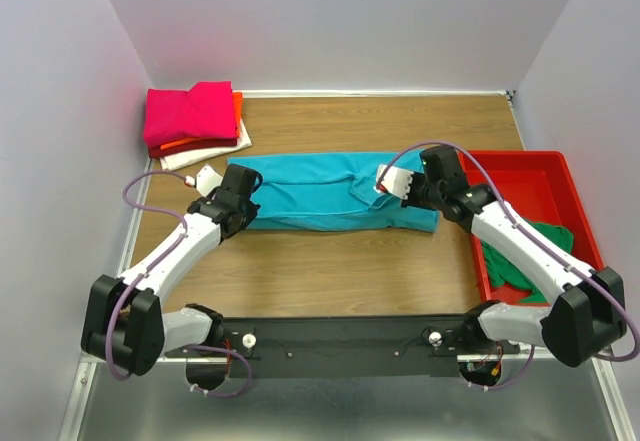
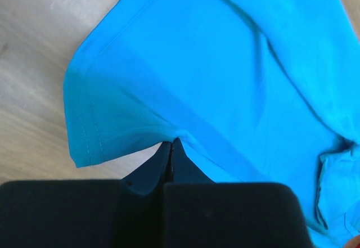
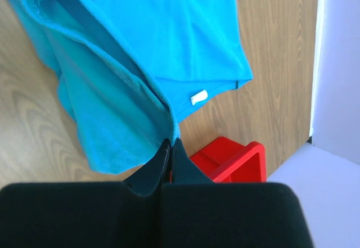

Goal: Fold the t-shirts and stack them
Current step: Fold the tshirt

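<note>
A teal t-shirt (image 1: 330, 193) lies folded lengthwise across the middle of the table. My left gripper (image 1: 226, 193) is shut on its left end; in the left wrist view the fingertips (image 2: 171, 142) pinch the cloth (image 2: 225, 62). My right gripper (image 1: 392, 183) is shut on its right end; in the right wrist view it (image 3: 171, 142) holds a lifted fold of the teal cloth (image 3: 112, 90), with the white neck label (image 3: 198, 97) beyond. A green t-shirt (image 1: 525, 251) lies in the red tray (image 1: 520, 166). Magenta (image 1: 192, 113), orange (image 1: 238, 111) and cream (image 1: 215, 151) shirts sit stacked at the back left.
The red tray (image 3: 236, 161) stands at the table's right side, close to my right arm. White walls enclose the table at the back and both sides. Bare wood lies between the teal shirt and the arm bases.
</note>
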### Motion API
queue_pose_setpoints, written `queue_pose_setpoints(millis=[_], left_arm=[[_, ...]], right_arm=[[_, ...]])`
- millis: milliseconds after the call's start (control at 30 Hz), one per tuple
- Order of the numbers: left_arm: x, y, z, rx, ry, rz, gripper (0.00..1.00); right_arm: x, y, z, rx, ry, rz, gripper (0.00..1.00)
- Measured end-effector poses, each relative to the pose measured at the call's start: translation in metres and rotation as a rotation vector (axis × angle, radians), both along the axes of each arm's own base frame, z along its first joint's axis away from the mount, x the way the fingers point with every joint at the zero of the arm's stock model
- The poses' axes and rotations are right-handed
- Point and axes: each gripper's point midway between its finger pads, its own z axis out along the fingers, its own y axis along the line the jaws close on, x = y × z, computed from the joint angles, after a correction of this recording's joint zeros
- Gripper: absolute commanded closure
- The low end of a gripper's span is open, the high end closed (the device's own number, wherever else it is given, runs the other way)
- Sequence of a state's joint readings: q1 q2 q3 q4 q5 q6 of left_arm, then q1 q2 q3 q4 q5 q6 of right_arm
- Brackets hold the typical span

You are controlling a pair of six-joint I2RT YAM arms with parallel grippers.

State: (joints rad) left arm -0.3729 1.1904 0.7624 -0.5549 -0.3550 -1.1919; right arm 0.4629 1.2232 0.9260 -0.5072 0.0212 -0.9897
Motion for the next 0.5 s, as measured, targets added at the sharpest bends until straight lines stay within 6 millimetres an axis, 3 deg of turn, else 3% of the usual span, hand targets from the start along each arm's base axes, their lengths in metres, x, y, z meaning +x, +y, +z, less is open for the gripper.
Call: queue_pose_setpoints(millis=[200,500], left_arm=[[0.028,0.001,0.005,0.035,-0.012,-0.018,1.00],[0.059,0.005,-0.015,0.092,0.043,-0.036,1.00]], right_arm=[[0.024,0.000,0.001,0.015,-0.018,-0.046,0.99],[0.051,-0.006,-0.010,0.021,-0.007,-0.101,0.99]])
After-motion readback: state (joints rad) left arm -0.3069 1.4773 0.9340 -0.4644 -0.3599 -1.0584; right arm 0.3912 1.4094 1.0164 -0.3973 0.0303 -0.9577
